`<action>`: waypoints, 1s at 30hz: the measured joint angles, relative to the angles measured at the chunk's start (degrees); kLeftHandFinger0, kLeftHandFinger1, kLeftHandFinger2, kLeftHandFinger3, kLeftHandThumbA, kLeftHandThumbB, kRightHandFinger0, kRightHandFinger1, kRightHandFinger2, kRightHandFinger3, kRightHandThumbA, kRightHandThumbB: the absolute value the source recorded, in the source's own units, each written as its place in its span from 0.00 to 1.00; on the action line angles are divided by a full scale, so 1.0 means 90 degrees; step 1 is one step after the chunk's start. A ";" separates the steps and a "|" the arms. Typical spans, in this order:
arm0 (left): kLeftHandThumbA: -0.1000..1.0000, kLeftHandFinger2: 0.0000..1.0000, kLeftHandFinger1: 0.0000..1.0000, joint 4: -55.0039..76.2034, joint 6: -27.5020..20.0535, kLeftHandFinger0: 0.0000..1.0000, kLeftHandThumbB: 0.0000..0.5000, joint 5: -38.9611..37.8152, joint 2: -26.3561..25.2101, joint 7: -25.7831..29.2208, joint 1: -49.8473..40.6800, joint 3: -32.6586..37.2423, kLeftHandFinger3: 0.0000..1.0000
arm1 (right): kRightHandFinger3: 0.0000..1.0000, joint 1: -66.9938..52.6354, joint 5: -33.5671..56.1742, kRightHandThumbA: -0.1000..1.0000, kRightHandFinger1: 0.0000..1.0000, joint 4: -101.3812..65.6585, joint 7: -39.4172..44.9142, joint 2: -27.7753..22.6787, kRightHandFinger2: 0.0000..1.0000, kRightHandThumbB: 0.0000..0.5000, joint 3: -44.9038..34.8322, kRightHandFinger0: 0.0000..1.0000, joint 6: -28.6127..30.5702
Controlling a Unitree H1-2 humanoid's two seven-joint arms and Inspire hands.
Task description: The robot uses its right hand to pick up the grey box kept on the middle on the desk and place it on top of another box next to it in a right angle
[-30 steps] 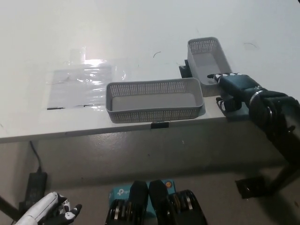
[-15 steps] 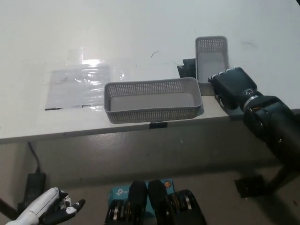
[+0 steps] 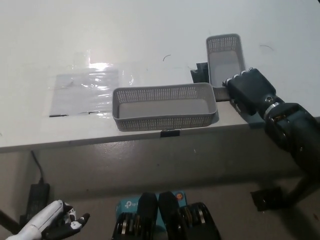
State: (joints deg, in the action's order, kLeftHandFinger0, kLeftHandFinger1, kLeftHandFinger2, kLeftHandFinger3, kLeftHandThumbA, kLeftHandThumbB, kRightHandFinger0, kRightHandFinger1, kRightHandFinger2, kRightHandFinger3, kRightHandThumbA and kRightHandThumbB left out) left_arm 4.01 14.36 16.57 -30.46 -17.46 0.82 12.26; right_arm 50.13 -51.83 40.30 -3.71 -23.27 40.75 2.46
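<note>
Gripped since earlier, perforated rectangular grey box [image 3: 225, 59] in right robot hand [image 3: 250, 90].

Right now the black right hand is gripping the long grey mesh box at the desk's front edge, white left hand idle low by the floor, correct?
Not quite. The head view shows the black right hand on the smaller grey mesh box further back on the white desk, not the long grey mesh box at the front edge. The white left hand does rest low.

My right hand [image 3: 248, 89] is matte black, blocky across the back, with a silvery ring at the wrist and a thick, rounded black forearm [image 3: 295, 132] behind it. My left hand [image 3: 52, 226] is glossy white with dark fingertips and dark patches between the fingers.
</note>
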 measured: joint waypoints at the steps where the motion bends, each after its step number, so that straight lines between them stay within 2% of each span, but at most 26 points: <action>1: 0.65 0.05 0.01 0.0002 0.0001 0.00 0.35 0.0001 0.0000 -0.0005 -0.0002 0.0000 0.19 | 0.22 -0.0042 0.0032 0.00 0.09 0.0010 -0.0050 0.0021 0.46 0.67 -0.0087 0.00 0.0059; 2: 0.65 0.05 0.01 0.0013 0.0002 0.00 0.35 0.0002 0.0000 -0.0008 -0.0013 -0.0002 0.19 | 0.27 -0.0092 0.0081 0.00 0.10 0.0007 -0.0088 0.0049 0.47 0.67 -0.0192 0.00 0.0113; 3: 0.65 0.09 0.04 0.0021 0.0002 0.03 0.34 0.0003 0.0000 -0.0012 -0.0032 -0.0001 0.22 | 0.27 -0.0140 0.0122 0.00 0.05 0.0007 -0.0110 0.0082 0.41 0.56 -0.0287 0.00 0.0152; 5: 0.65 0.10 0.04 0.0026 0.0004 0.04 0.34 0.0004 0.0001 -0.0017 -0.0079 -0.0001 0.22 | 0.16 -0.0253 0.0183 0.00 0.00 0.0006 -0.0167 0.0156 0.32 0.55 -0.0525 0.00 0.0210; 6: 0.65 0.08 0.02 0.0026 0.0003 0.03 0.34 0.0004 0.0001 -0.0018 -0.0102 -0.0001 0.20 | 0.15 -0.0298 0.0204 0.00 0.00 0.0005 -0.0198 0.0187 0.33 0.52 -0.0596 0.00 0.0229; 7: 0.63 0.08 0.02 0.0026 0.0002 0.02 0.33 0.0003 0.0001 -0.0018 -0.0123 -0.0002 0.19 | 0.15 -0.0330 0.0225 0.00 0.00 0.0004 -0.0214 0.0208 0.35 0.43 -0.0660 0.00 0.0242; 10: 0.62 0.08 0.01 0.0025 0.0001 0.00 0.33 -0.0008 0.0006 -0.0022 -0.0185 -0.0009 0.21 | 0.13 -0.0402 0.0273 0.00 0.02 -0.0014 -0.0233 0.0239 0.37 0.36 -0.0860 0.00 0.0279; 11: 0.63 0.07 0.01 0.0026 0.0002 0.00 0.34 -0.0011 0.0010 -0.0022 -0.0196 -0.0012 0.20 | 0.19 -0.0409 0.0280 0.00 0.06 -0.0007 -0.0249 0.0239 0.43 0.36 -0.0890 0.00 0.0316; 12: 0.63 0.07 0.00 0.0026 0.0001 0.00 0.32 -0.0008 0.0014 -0.0021 -0.0207 -0.0012 0.20 | 0.32 -0.0411 0.0278 0.00 0.10 0.0023 -0.0274 0.0236 0.47 0.34 -0.0915 0.00 0.0349; 13: 0.63 0.09 0.01 0.0026 -0.0001 0.01 0.34 -0.0007 0.0017 -0.0022 -0.0218 -0.0012 0.20 | 0.40 -0.0411 0.0278 0.00 0.14 0.0061 -0.0315 0.0235 0.49 0.31 -0.0933 0.00 0.0376; 14: 0.63 0.08 0.00 0.0026 -0.0002 0.01 0.34 -0.0006 0.0020 -0.0021 -0.0229 -0.0012 0.19 | 0.42 -0.0410 0.0276 0.00 0.14 0.0118 -0.0350 0.0230 0.49 0.23 -0.0941 0.00 0.0404; 15: 0.64 0.08 0.00 0.0025 -0.0003 0.01 0.35 -0.0005 0.0021 -0.0021 -0.0241 -0.0012 0.19 | 0.41 -0.0408 0.0265 0.00 0.14 0.0194 -0.0409 0.0223 0.49 0.21 -0.0942 0.00 0.0435; 17: 0.64 0.07 0.00 0.0025 -0.0003 0.00 0.33 -0.0003 0.0021 -0.0022 -0.0258 -0.0012 0.19 | 0.38 -0.0406 0.0231 0.00 0.11 0.0353 -0.0574 0.0144 0.48 0.46 -0.0941 0.00 0.0531; 18: 0.65 0.06 0.00 0.0024 -0.0006 0.00 0.34 -0.0002 0.0021 -0.0021 -0.0258 -0.0012 0.19 | 0.38 -0.0404 0.0220 0.00 0.11 0.0383 -0.0608 0.0095 0.47 0.55 -0.0941 0.00 0.0557; 19: 0.65 0.06 0.00 0.0023 -0.0011 0.00 0.34 -0.0002 0.0021 -0.0021 -0.0260 -0.0013 0.20 | 0.38 -0.0400 0.0204 0.00 0.11 0.0402 -0.0644 0.0017 0.47 0.57 -0.0941 0.00 0.0593; 20: 0.65 0.06 0.00 0.0023 -0.0012 0.00 0.35 -0.0003 0.0021 -0.0021 -0.0265 -0.0018 0.21 | 0.41 -0.0393 0.0173 0.00 0.11 0.0409 -0.0666 -0.0057 0.47 0.50 -0.0941 0.00 0.0611; 21: 0.64 0.05 0.00 0.0022 -0.0012 0.00 0.34 -0.0003 0.0021 -0.0021 -0.0269 -0.0022 0.20 | 0.40 -0.0386 0.0151 0.00 0.10 0.0407 -0.0669 -0.0124 0.46 0.52 -0.0941 0.00 0.0616; 22: 0.64 0.06 0.00 0.0020 -0.0013 0.00 0.33 -0.0006 0.0022 -0.0021 -0.0270 -0.0029 0.21 | 0.41 -0.0375 0.0128 0.00 0.09 0.0407 -0.0672 -0.0198 0.46 0.47 -0.0942 0.00 0.0620; 23: 0.64 0.06 0.00 0.0019 -0.0013 0.00 0.33 -0.0007 0.0021 -0.0021 -0.0269 -0.0038 0.21 | 0.42 -0.0361 0.0106 0.00 0.09 0.0405 -0.0675 -0.0289 0.45 0.38 -0.0942 0.00 0.0626; 24: 0.64 0.08 0.01 0.0019 -0.0013 0.00 0.31 -0.0007 0.0022 -0.0021 -0.0267 -0.0045 0.24 | 0.40 -0.0349 0.0092 0.00 0.07 0.0405 -0.0678 -0.0361 0.44 0.38 -0.0942 0.00 0.0632; 25: 0.67 0.07 0.00 0.0020 -0.0011 0.00 0.38 -0.0006 0.0021 -0.0022 -0.0268 -0.0055 0.24 | 0.39 -0.0332 0.0077 0.00 0.05 0.0405 -0.0687 -0.0439 0.42 0.41 -0.0942 0.00 0.0639; 26: 0.67 0.08 0.00 0.0020 -0.0010 0.00 0.38 -0.0005 0.0022 -0.0022 -0.0266 -0.0062 0.24 | 0.39 -0.0306 0.0055 0.00 0.05 0.0408 -0.0707 -0.0521 0.42 0.44 -0.0941 0.00 0.0654; 27: 0.67 0.08 0.00 0.0020 -0.0011 0.00 0.38 -0.0001 0.0021 -0.0021 -0.0264 -0.0067 0.24 | 0.39 -0.0283 0.0027 0.00 0.05 0.0407 -0.0726 -0.0608 0.42 0.39 -0.0938 0.00 0.0662; 28: 0.65 0.07 0.00 0.0019 -0.0011 0.00 0.35 0.0004 0.0021 -0.0021 -0.0260 -0.0071 0.23 | 0.39 -0.0257 -0.0007 0.00 0.05 0.0407 -0.0738 -0.0692 0.42 0.46 -0.0936 0.00 0.0665; 29: 0.66 0.07 0.00 0.0019 -0.0012 0.00 0.35 0.0006 0.0022 -0.0021 -0.0258 -0.0073 0.23 | 0.39 -0.0234 -0.0029 0.00 0.04 0.0399 -0.0747 -0.0771 0.41 0.46 -0.0940 0.00 0.0670; 30: 0.65 0.07 0.00 0.0019 -0.0013 0.00 0.34 0.0011 0.0021 -0.0021 -0.0258 -0.0075 0.23 | 0.36 -0.0216 -0.0046 0.00 0.02 0.0385 -0.0755 -0.0848 0.39 0.57 -0.0947 0.00 0.0675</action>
State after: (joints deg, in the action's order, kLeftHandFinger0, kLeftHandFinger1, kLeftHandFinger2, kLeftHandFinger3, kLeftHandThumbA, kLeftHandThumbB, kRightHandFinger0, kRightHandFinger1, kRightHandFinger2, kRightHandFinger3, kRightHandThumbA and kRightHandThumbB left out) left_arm 4.18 14.25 16.67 -30.27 -17.64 -1.50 11.59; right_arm 48.19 -52.25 43.77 -10.51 -30.90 32.23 8.53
